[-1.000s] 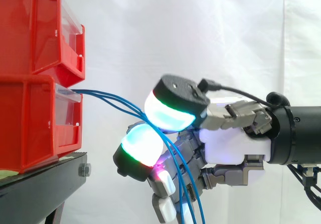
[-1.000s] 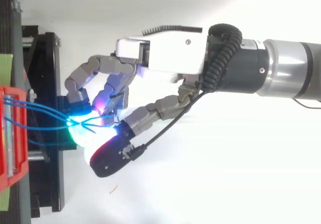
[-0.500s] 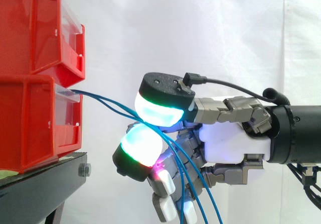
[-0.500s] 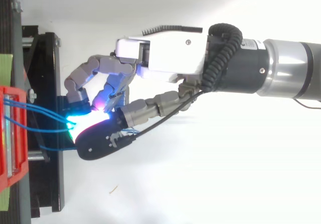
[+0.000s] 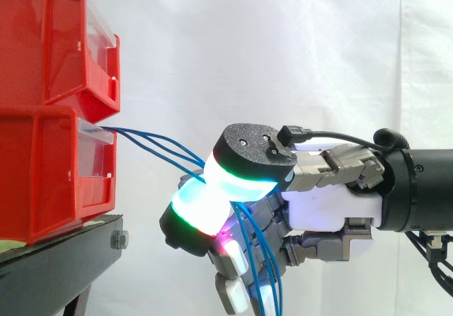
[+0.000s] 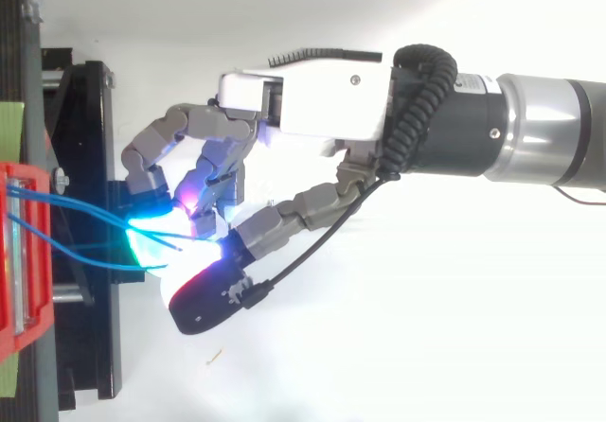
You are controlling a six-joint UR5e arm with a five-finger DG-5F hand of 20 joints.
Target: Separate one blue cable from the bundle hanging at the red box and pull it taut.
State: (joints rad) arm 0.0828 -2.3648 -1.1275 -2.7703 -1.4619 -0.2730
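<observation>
White curtain [image 5: 283, 47] backs red bins [image 5: 42, 117] while fingers [image 5: 202, 213] pinch blue cables [image 5: 127, 131].

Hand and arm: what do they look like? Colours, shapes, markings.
The hand has a white palm shell, grey metal finger links and thick rounded fingertips with black textured backs, glowing white-cyan with green and magenta edges. The arm is a black cylinder at the wrist, then brushed silver, with a small white label.
</observation>
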